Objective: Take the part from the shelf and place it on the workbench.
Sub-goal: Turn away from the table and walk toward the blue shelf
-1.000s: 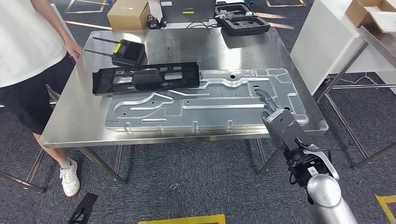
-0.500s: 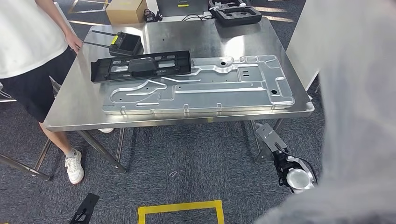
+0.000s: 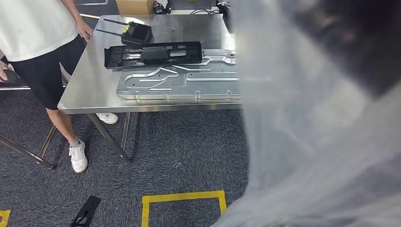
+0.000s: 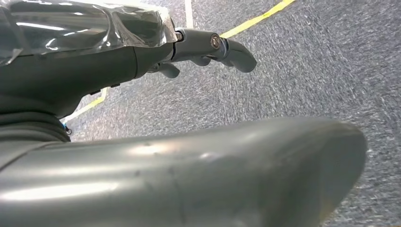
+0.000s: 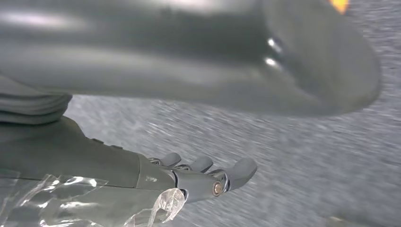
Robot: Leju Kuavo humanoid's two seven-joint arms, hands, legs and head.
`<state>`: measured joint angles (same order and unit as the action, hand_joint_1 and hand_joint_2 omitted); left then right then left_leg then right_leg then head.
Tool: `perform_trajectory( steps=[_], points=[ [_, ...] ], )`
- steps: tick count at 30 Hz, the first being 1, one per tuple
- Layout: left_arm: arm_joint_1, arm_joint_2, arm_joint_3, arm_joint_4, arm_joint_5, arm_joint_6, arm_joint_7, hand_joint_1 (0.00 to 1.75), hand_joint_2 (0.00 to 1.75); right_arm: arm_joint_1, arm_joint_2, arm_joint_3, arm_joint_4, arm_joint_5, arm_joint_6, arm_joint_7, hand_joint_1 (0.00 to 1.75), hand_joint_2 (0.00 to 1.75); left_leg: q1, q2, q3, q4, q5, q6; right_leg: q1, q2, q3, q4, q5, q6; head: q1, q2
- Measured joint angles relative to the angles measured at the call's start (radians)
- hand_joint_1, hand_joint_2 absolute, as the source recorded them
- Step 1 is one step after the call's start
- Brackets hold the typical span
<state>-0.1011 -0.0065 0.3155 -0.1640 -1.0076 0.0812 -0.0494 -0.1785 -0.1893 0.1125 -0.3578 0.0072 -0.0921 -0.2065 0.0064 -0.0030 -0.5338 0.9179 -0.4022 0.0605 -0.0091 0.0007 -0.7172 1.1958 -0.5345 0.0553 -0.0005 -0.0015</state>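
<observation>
Head view: large silver metal part (image 3: 184,80) lies flat on steel workbench (image 3: 87,87), upper centre of frame, touching a black plastic panel (image 3: 153,53) behind it. Person (image 3: 35,45) stands upper left. Left hand (image 4: 208,49) and right hand (image 5: 203,177) empty over grey carpet, fingers loosely extended.

A person (image 3: 35,42) in a white shirt, dark shorts and white sneakers is seen standing at the table's left edge, one hand near a black device with antennas (image 3: 135,33). A cardboard box (image 3: 135,5) is seen beyond the table's far edge. Yellow tape lines (image 3: 182,197) are marked on the grey carpet (image 3: 156,156), where a small black piece (image 3: 85,212) lies.
</observation>
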Motion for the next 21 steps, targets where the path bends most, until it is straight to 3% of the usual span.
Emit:
perform_trajectory(
  steps=[1,2,3,5,7,8,10,11,13,15,16,17,18,20,21],
  points=[
    [0.000,0.000,0.000,0.000,0.000,0.000,0.000,0.00,0.00,0.004,0.003,0.000,0.012,0.000,-0.002,0.003,0.00,0.00,-0.001,0.002,-0.011,0.001,0.009,0.000,0.000,0.000,-0.002,0.051,-0.011,0.002,0.000,0.000],
    [-0.001,0.000,0.000,0.000,-0.001,0.000,0.000,0.00,0.00,0.007,0.006,0.000,0.024,0.000,-0.004,0.009,0.00,0.00,-0.002,0.003,-0.022,0.002,0.018,0.000,-0.001,0.000,0.011,0.070,0.001,0.002,0.000,0.000],
    [-0.001,0.000,0.000,0.000,-0.002,0.000,0.000,0.00,0.00,0.008,0.009,0.000,0.036,-0.002,-0.005,0.018,0.00,0.00,-0.002,0.003,-0.034,0.004,0.027,-0.002,-0.001,0.000,0.041,0.053,0.028,0.001,0.000,0.000],
    [-0.003,0.000,0.000,0.000,-0.008,0.001,0.002,0.00,0.00,0.009,0.014,-0.001,0.055,-0.011,-0.012,0.047,0.00,0.00,-0.003,0.003,-0.056,0.009,0.044,-0.007,-0.002,0.001,0.153,-0.083,0.064,-0.004,0.000,0.000],
    [-0.004,0.000,0.000,0.000,-0.014,0.002,0.002,0.00,0.00,0.015,0.018,-0.004,0.069,-0.024,-0.019,0.080,0.00,0.00,-0.003,0.003,-0.068,0.010,0.062,-0.018,0.003,0.002,0.258,-0.239,0.051,-0.013,-0.001,0.000],
    [-0.004,-0.001,0.000,0.000,-0.016,0.002,0.002,0.00,0.00,0.020,0.020,-0.007,0.077,-0.029,-0.021,0.097,0.00,0.00,-0.003,0.003,-0.072,0.008,0.071,-0.023,0.006,0.003,0.279,-0.279,0.043,-0.017,-0.001,0.000],
    [-0.002,-0.001,0.000,0.000,-0.019,0.002,0.003,0.00,0.00,0.034,0.028,-0.014,0.094,-0.036,-0.025,0.138,0.00,0.00,0.000,0.001,-0.081,0.005,0.087,-0.035,0.008,0.002,0.271,-0.292,0.055,-0.027,-0.001,0.000],
    [0.000,-0.002,-0.001,0.000,-0.021,0.002,0.004,0.00,0.00,0.040,0.032,-0.018,0.101,-0.038,-0.026,0.167,0.00,0.00,0.001,0.000,-0.090,0.016,0.071,-0.041,0.007,0.000,0.261,-0.293,0.064,-0.034,-0.001,0.000],
    [0.005,-0.003,-0.001,0.000,-0.028,0.001,0.006,0.00,0.00,0.053,0.040,-0.024,0.112,-0.041,-0.029,0.230,0.00,0.00,0.004,-0.002,-0.120,0.097,-0.018,-0.050,0.003,-0.005,0.238,-0.294,0.085,-0.050,-0.003,0.000],
    [0.003,-0.003,-0.001,0.000,-0.032,0.001,0.008,0.00,0.00,0.065,0.046,-0.028,0.120,-0.043,-0.033,0.278,0.00,0.00,0.005,-0.001,-0.151,0.239,-0.120,-0.056,0.005,-0.007,0.210,-0.289,0.105,-0.057,-0.005,0.000],
    [0.003,-0.003,-0.001,0.000,-0.032,0.001,0.010,0.00,0.00,0.068,0.048,-0.030,0.124,-0.042,-0.035,0.295,0.00,0.00,0.005,-0.001,-0.156,0.297,-0.141,-0.058,0.006,-0.007,0.195,-0.286,0.114,-0.057,-0.005,0.000],
    [0.002,-0.003,-0.001,0.000,-0.032,0.001,0.012,0.00,0.00,0.069,0.051,-0.032,0.128,-0.042,-0.036,0.309,0.00,0.00,0.005,-0.001,-0.146,0.327,-0.135,-0.058,0.006,-0.003,0.179,-0.283,0.124,-0.056,-0.005,0.000],
    [0.002,-0.003,-0.001,0.000,-0.032,0.001,0.015,0.00,0.00,0.070,0.052,-0.035,0.133,-0.041,-0.038,0.321,0.00,0.00,0.005,-0.002,-0.119,0.317,-0.109,-0.056,0.006,0.002,0.164,-0.279,0.133,-0.054,-0.005,0.000],
    [0.000,-0.003,-0.001,0.000,-0.032,0.002,0.018,0.00,0.00,0.070,0.054,-0.041,0.139,-0.041,-0.039,0.336,0.00,0.00,0.005,-0.014,-0.022,0.197,-0.063,-0.048,0.006,0.014,0.134,-0.269,0.150,-0.047,-0.005,0.000],
    [-0.002,-0.004,-0.001,0.000,-0.032,0.002,0.018,0.00,0.00,0.070,0.056,-0.043,0.142,-0.041,-0.040,0.339,0.00,0.00,0.005,-0.024,0.033,0.111,-0.064,-0.043,0.007,0.019,0.121,-0.264,0.159,-0.043,-0.005,0.000]
  ],
)
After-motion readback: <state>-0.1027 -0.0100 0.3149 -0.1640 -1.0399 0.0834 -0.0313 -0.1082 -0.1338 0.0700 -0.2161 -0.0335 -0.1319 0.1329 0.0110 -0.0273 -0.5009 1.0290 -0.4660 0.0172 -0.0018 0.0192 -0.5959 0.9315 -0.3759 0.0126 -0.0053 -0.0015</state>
